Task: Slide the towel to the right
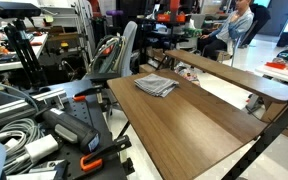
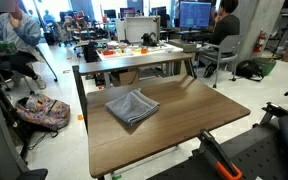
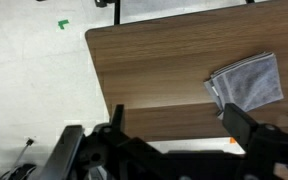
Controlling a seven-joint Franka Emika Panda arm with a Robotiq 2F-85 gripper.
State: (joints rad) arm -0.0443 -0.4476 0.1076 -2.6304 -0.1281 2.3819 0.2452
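Observation:
The towel [image 1: 156, 85] is a small grey folded cloth lying flat on the brown wooden table [image 1: 199, 130], near its far end. It also shows in an exterior view [image 2: 131, 107] on the table [image 2: 189, 105], toward one side. In the wrist view the towel [image 3: 249, 83] lies at the right, near the table's [image 3: 144, 70] edge. My gripper [image 3: 178, 125] is open and empty, its two dark fingers spread wide. It hangs high above the table's near edge, well clear of the towel, with the right finger just below the towel in the picture.
A raised wooden shelf runs along the back of the table. Cables and black equipment [image 1: 34, 130] crowd one side. A cluttered desk [image 2: 134, 50] and seated people [image 2: 14, 30] are beyond. Pale floor with a green mark [image 3: 63, 24] lies beside the table.

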